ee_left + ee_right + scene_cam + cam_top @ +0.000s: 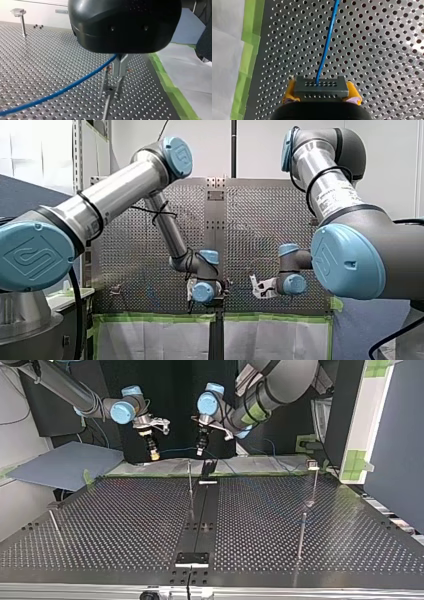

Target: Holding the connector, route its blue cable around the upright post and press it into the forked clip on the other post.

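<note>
My right gripper (321, 94) is shut on the dark grey connector (321, 87), held between its yellow pads (289, 93). The blue cable (326, 42) runs from the connector out over the perforated table. My left gripper (119, 75) has its metal fingers (116, 67) shut on the blue cable (75, 84), which trails away low over the table. In the top view both grippers hang side by side above the far edge, my right gripper (154, 455) left of my left gripper (200, 451). A thin upright post (190, 481) stands just below them. A post with a clip head (313, 466) stands at that view's right.
Two more slim posts (301, 535) (55, 522) stand nearer the top view's front. A black centre strip (202, 510) runs down the table. Green tape (249, 45) borders the table edge beside my right gripper. A capped post (19, 12) rises far beyond my left gripper.
</note>
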